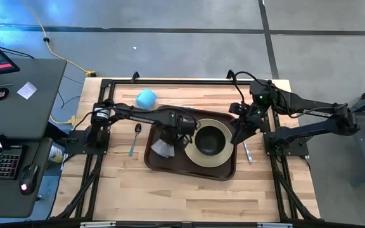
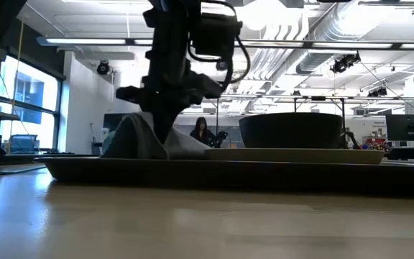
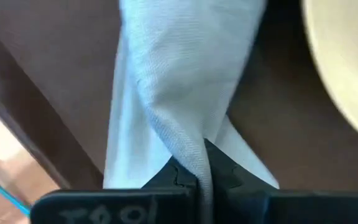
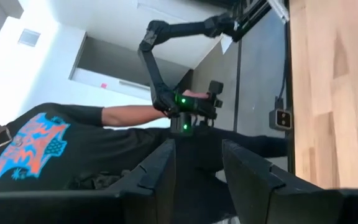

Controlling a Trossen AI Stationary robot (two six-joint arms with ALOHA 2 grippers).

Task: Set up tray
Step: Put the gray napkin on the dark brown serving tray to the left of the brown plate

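Observation:
The dark brown tray (image 1: 170, 166) lies at the middle of the wooden table. On its right half a beige plate (image 1: 198, 155) carries a dark bowl (image 1: 210, 140). A grey napkin (image 1: 162, 149) is on the tray's left half, with my left gripper (image 1: 168, 134) above it, pointing down and shut on it. In the low view the napkin (image 2: 139, 140) rises like a tent under that gripper (image 2: 160, 126). My right gripper (image 4: 197, 168) is raised by the tray's right edge (image 1: 241, 130), open, with nothing between its fingers. My left gripper pinches a raised fold of the napkin (image 3: 188, 146) between its two fingers, coming from above and pointing down. The cloth spreads downward from the fingers, and its lower part (image 3: 166, 62) rests on the tray floor.
A spoon with a light blue handle (image 1: 135, 139) lies on the table left of the tray. A light blue round thing (image 1: 146, 97) sits at the far left. A slim utensil (image 1: 247, 152) lies right of the tray. A person in a black shirt (image 4: 55, 149) shows beyond the table.

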